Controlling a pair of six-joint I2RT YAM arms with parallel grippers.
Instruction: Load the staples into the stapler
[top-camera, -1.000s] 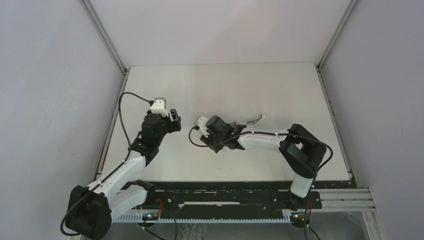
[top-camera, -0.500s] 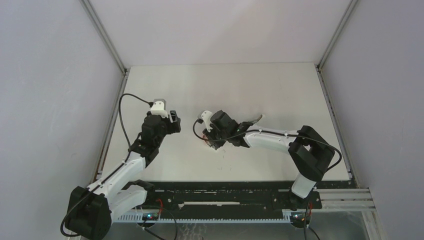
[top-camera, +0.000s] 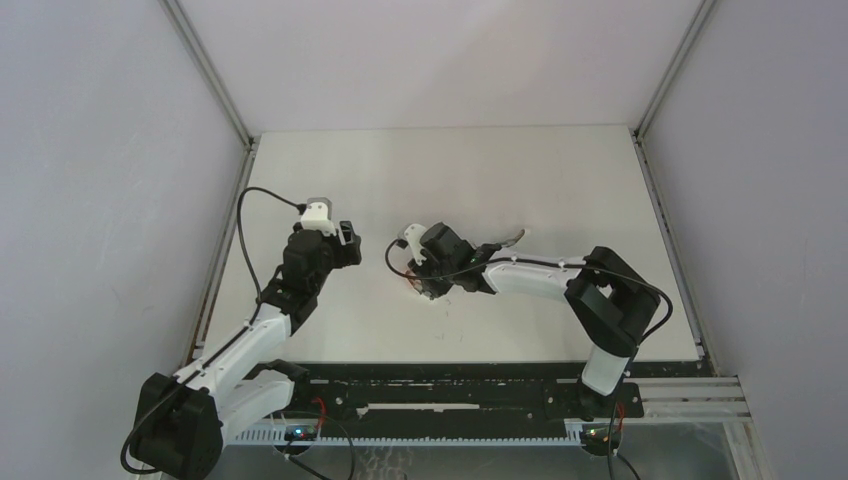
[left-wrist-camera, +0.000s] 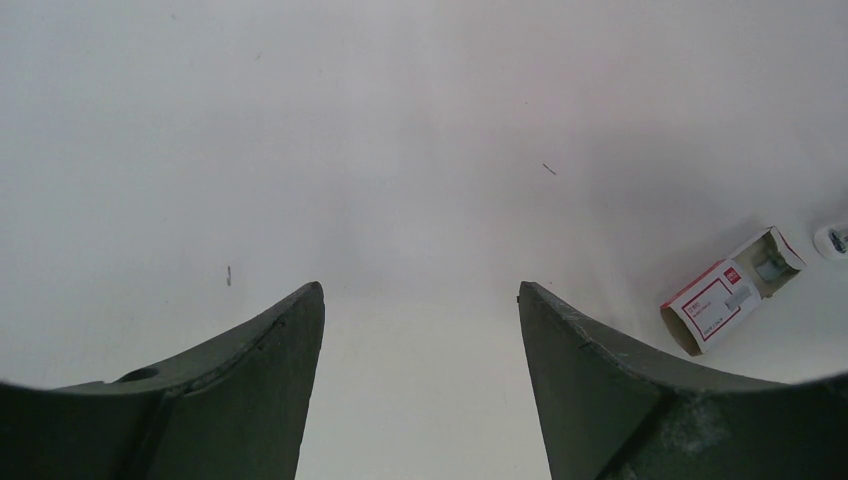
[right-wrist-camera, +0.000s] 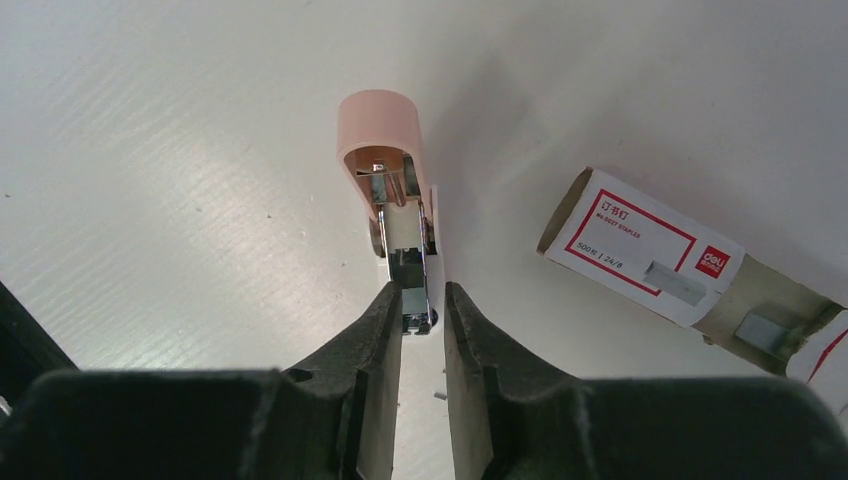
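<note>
right gripper (right-wrist-camera: 422, 292) narrow around the end of the open stapler (right-wrist-camera: 385, 135); left gripper (left-wrist-camera: 420, 290) wide, holding nothing.

in the right wrist view the two dark fingers stand close together on either side of the metal end of the stapler's staple channel. the left finger touches the metal; i cannot tell whether the right one presses it too. the stapler's pink top lies straight ahead of the fingertips on the white table (right-wrist-camera: 150, 150). the staples box (right-wrist-camera: 640, 262) lies just right of these fingers and a little ahead, tilted, apart from the stapler, its inner tray slid partly out at the nearer end. the left gripper's jaws stand well apart over bare table, with the same box ahead and far to the right of its right finger.
</note>
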